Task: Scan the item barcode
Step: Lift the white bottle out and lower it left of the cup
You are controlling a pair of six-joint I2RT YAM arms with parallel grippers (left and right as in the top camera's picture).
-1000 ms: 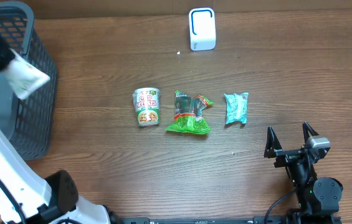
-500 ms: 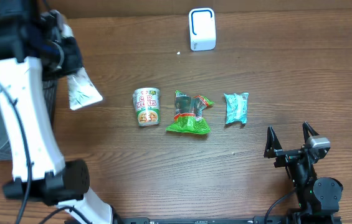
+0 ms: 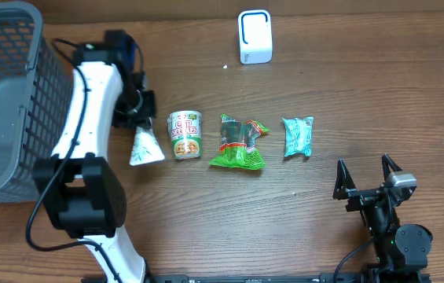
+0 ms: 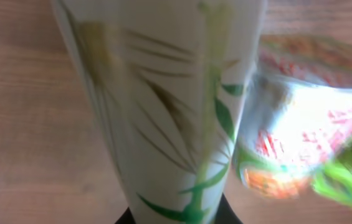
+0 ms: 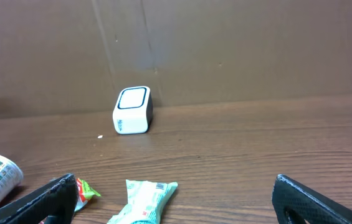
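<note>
A brown wooden table fills the overhead view. A grey mesh basket sits at its left edge and a small white scanner stands near the far edge. Three things lie in a row across the middle: a cup of noodles on its side, a green packet and a teal packet. The white left arm reaches in from the near left, and the left pincer is clamped tight on the top of a white pouch. The pouch hangs just beside the cup of noodles on its left, well apart from the scanner. Whether its lower edge touches the table cannot be told. The right pincer rests at the near right with its jaws spread wide and nothing between them, near the teal packet but apart from it.

In the left wrist view the pouch takes up most of the picture, white with green and brownish leaf prints. The cup of noodles is a blur at the right, with bare wood behind.

In the right wrist view a plain brown wall rises behind the table. The scanner stands before it, the teal packet lies in front, the cup of noodles shows at the left edge, and the two dark fingertips sit far apart in the lower corners.
</note>
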